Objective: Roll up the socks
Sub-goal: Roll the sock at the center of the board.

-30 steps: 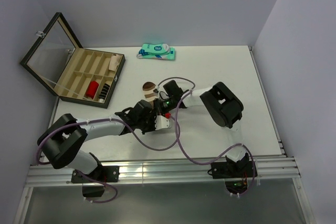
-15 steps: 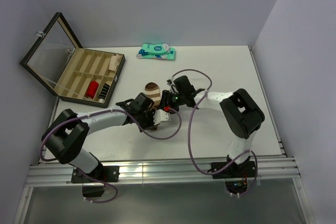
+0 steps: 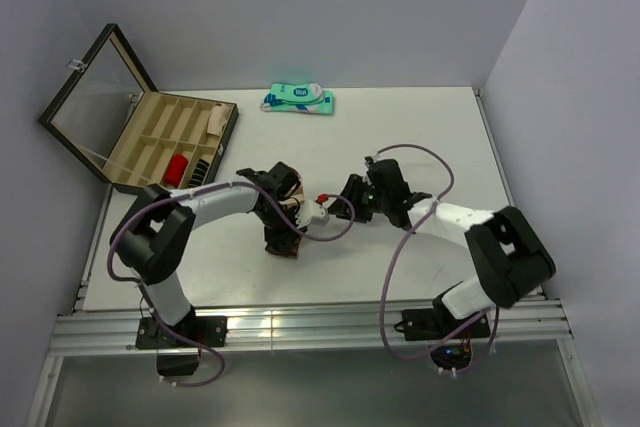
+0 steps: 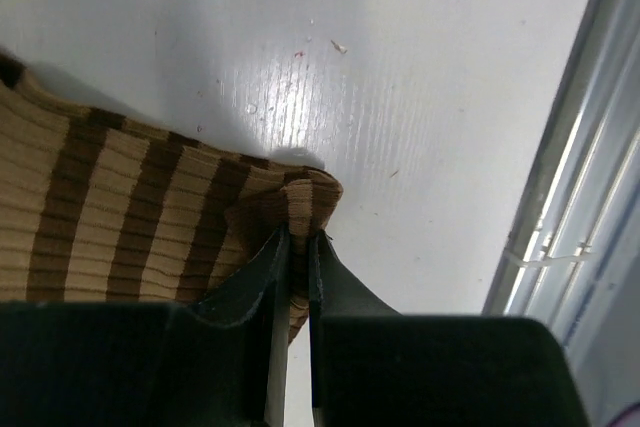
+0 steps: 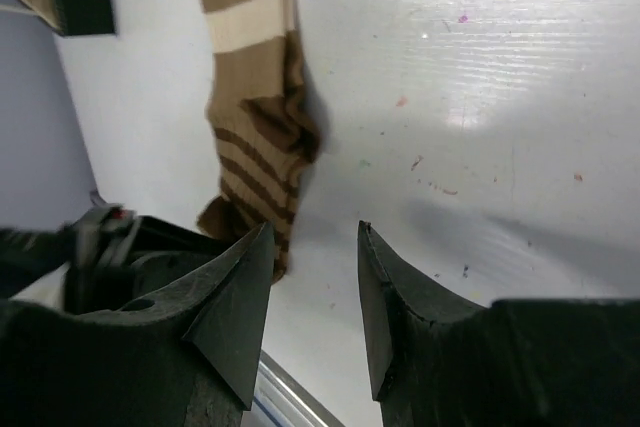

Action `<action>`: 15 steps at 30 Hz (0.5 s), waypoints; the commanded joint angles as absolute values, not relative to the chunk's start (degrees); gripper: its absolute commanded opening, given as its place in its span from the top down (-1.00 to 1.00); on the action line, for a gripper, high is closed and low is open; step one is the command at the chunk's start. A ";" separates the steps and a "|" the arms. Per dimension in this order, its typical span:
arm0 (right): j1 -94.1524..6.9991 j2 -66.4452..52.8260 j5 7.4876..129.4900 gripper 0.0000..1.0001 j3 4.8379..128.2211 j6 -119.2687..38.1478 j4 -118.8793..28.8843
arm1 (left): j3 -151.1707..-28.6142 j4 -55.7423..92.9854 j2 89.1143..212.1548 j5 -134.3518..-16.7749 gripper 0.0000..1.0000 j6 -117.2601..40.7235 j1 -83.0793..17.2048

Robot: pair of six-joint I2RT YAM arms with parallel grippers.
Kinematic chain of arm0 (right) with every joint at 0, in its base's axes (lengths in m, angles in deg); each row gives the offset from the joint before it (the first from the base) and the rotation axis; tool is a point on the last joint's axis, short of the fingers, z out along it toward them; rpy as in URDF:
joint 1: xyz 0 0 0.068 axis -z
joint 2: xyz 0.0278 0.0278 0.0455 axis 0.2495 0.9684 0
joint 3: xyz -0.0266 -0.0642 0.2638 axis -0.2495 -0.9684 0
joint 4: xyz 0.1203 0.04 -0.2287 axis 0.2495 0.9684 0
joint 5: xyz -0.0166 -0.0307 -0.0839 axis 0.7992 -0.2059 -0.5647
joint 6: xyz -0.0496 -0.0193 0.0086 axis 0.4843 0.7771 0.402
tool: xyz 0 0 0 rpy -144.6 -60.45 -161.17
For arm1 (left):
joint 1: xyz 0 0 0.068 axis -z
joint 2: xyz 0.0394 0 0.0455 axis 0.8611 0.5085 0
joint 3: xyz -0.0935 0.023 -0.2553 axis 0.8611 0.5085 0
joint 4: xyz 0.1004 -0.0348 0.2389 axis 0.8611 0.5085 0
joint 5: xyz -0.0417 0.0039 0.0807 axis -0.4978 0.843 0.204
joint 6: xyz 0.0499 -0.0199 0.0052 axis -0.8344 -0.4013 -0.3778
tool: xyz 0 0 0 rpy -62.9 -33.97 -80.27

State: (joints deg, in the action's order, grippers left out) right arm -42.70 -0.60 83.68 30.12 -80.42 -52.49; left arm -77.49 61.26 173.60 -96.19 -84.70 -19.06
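Rolling appears barely begun — left tool [image 4: 297, 239] pinches a corner of the brown sock [image 4: 120, 212], right tool [image 5: 313, 232] stands part-open, empty.

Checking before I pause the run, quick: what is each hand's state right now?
Left hand: closed, pinching an edge of the brown striped sock.
Right hand: open, holding nothing.

left pincer [image 4: 297, 239]: clamped nearly shut | right pincer [image 5: 315, 237]: jaws apart | left arm [image 3: 215, 197], right arm [image 3: 455, 215]: stretched inward
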 commanded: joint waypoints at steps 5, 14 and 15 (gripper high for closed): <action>-42.84 -19.14 75.18 0.08 20.70 -83.58 -57.11 | -86.71 73.54 183.32 -107.02 0.99 -83.86 -20.94; -56.97 -34.53 60.94 0.10 17.00 -74.54 -53.33 | -102.09 90.58 200.55 -119.32 0.99 -90.18 -26.38; -60.21 -35.93 58.33 0.10 16.39 -73.05 -53.50 | -104.10 92.60 203.08 -120.38 0.99 -90.54 -27.35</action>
State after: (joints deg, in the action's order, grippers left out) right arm -55.03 -32.67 66.24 17.40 -78.04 -51.94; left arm -99.81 84.38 197.99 -114.70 -86.58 -25.50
